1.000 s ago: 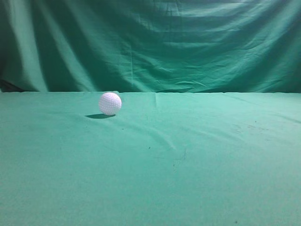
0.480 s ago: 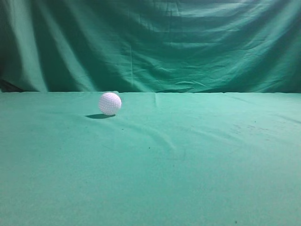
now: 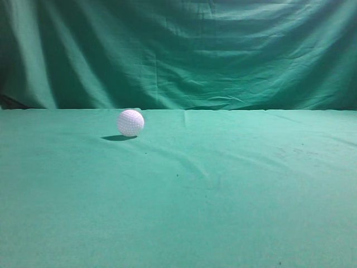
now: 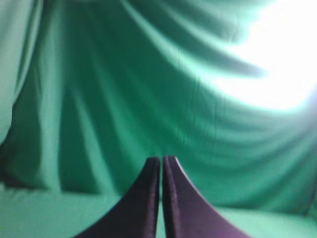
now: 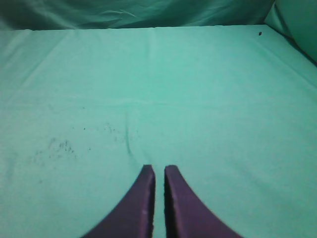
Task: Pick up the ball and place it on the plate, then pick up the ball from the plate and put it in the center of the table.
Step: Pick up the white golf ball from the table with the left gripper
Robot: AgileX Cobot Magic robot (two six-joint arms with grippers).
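Left gripper: I read its two dark fingers as pressed nearly together, only a hairline slit between the tips; nothing sits between them. It points at the draped backdrop, lifted off the cloth.

Right gripper: fingers likewise drawn close with a thin gap, empty, hanging over bare cloth, angled down at the table.

Contact: neither set of fingers touches the ball or, as far as I can tell, the cloth.

Ball: rests on the table, left of centre and towards the far edge near the backdrop, its shadow just beside it. It appears in neither wrist view.

Plate: I cannot find one in any view.

Arms in the exterior view: none visible.

Progress: I judge the task either unstarted or finished; the ball lies alone on the cloth with both grippers empty, and the pictures do not settle which. Its off-centre position leans me towards not yet begun.

Remaining, if so: grasp, plate placement, regrasp, centre placement.
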